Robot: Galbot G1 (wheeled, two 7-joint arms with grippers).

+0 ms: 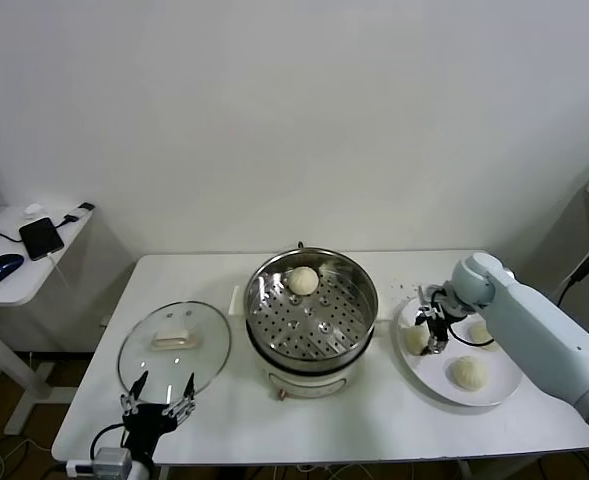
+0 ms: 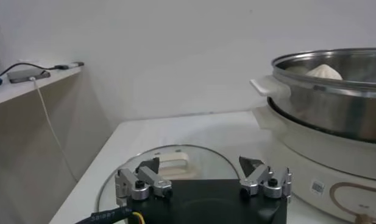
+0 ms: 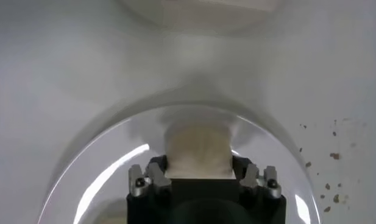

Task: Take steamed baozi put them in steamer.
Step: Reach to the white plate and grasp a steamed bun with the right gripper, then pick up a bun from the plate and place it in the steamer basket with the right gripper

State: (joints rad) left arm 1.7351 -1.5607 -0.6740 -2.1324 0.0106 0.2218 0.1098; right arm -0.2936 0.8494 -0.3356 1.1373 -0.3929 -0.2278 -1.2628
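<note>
My right gripper [image 1: 433, 340] is down on the white plate [image 1: 497, 392] at the right end of the tabletop [image 1: 374, 430], and its fingers [image 3: 156, 176] are drawing in on either side of a baozi [image 3: 198, 151]. In the right wrist view the bun fills the gap between them and looks square at its sides, but the fingers are still closing on it, and the bun has not yet left the plate. This is the grasp step for the second bun: one baozi [image 1: 304, 280] already sits on the perforated tray at the back of the steamer [image 1: 359, 275], which stands in the middle of the tabletop with its lid off. Two more buns wait on the plate, one [image 1: 468, 372] near its front and one [image 1: 480, 331] on the far side of my wrist, partly hidden by it

Next I need to lift straight up so the soft dough does not drag across the plate, carry it left over the steel rim, and lower it onto a free part of the tray, away from the bun already there, before I let go. The grip should stay gentle, since the dough may give under pressure

My left gripper [image 1: 159, 396] is parked at the front left edge, fingers [image 2: 142, 183] spread wide and holding nothing, just in front of the glass lid [image 1: 174, 345] lying flat on the tabletop
</note>
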